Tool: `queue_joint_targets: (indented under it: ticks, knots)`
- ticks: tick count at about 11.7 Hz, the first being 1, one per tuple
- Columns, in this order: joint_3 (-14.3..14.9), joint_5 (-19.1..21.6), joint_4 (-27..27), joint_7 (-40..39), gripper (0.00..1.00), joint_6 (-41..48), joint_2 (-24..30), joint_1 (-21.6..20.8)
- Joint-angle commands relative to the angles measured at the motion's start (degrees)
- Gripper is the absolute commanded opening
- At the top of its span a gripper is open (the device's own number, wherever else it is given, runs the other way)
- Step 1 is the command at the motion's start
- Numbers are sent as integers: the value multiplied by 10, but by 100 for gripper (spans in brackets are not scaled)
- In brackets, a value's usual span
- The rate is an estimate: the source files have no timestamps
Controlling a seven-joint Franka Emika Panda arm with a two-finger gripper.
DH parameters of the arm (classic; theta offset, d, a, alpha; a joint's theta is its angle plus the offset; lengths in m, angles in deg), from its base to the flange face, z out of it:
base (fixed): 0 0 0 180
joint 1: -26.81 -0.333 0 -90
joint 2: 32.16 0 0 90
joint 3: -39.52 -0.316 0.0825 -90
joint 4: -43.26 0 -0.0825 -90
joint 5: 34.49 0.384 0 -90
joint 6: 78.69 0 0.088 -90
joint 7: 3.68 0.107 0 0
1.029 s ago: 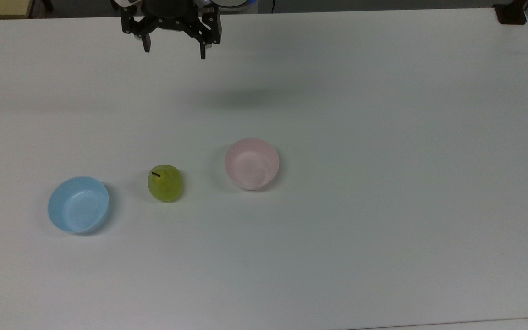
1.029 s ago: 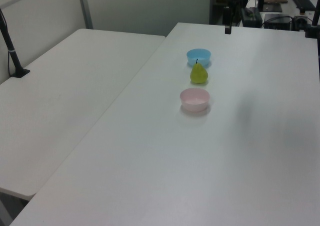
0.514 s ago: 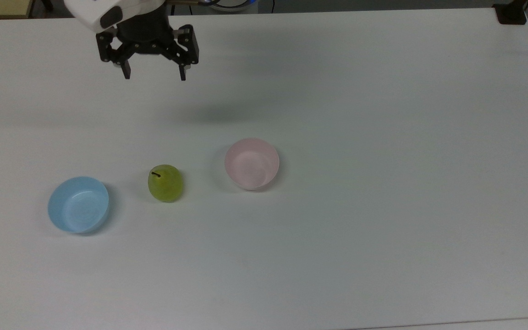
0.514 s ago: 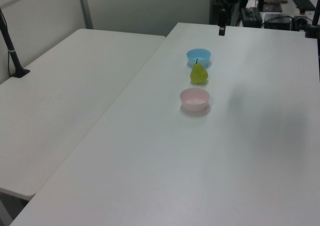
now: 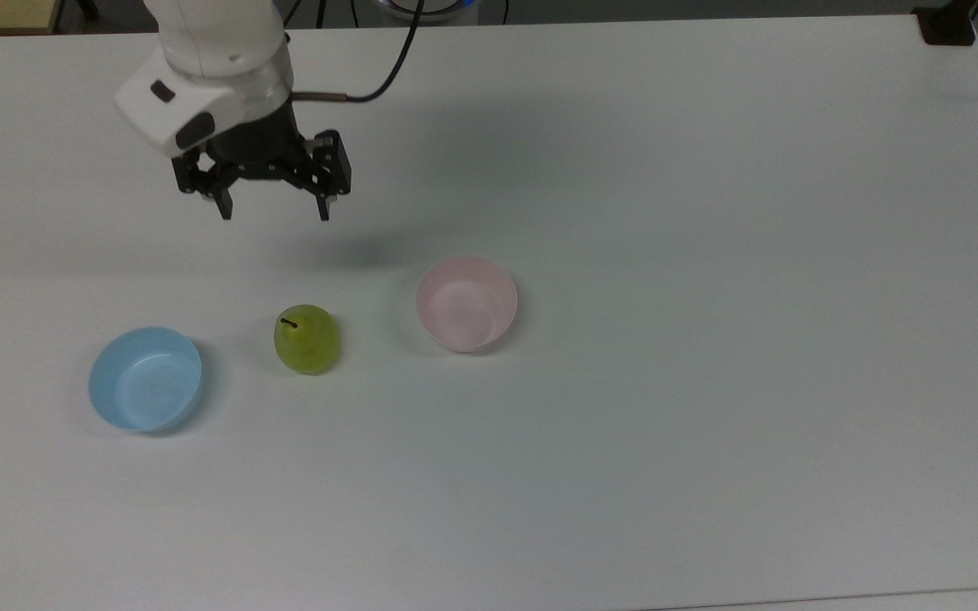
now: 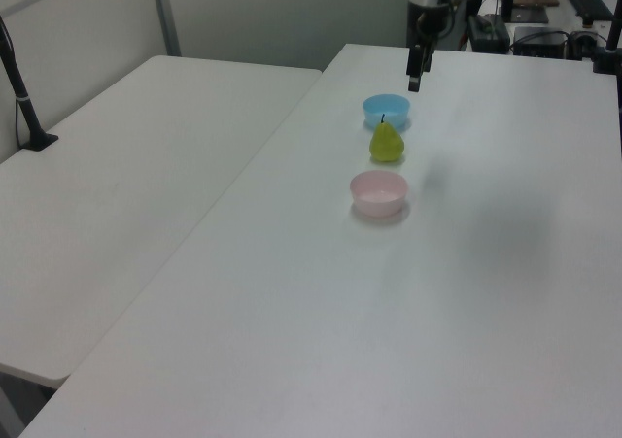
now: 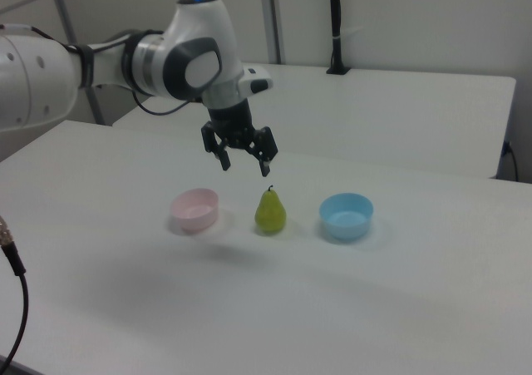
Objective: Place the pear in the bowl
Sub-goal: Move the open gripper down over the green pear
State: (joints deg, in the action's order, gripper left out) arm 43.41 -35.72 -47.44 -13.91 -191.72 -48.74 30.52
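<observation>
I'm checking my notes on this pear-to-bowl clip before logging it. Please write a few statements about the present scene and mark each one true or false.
1. The pear stands on the table between two bowls. True.
2. The gripper is shut on the pear. False: it is open, in the air, holding nothing.
3. The pink bowl has nothing in it. True.
4. The blue bowl is tipped upside down. False: it stands upright, its opening upward.
5. The pear touches the pink bowl. False: bare table shows between them.

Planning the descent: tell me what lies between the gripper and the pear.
Nothing: in the top view, bare white table lies between the open gripper and the pear. In the right view the gripper hangs above the pear, apart from it.
</observation>
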Motion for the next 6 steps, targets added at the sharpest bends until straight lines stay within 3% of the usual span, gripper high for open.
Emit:
queue_joint_targets:
  ticks: [1, 6]
  knots:
    - [5, 8, -5, -12, 100, -53, -36, -2]
    - [5, 3, -5, -10, 100, -141, -100, -3]
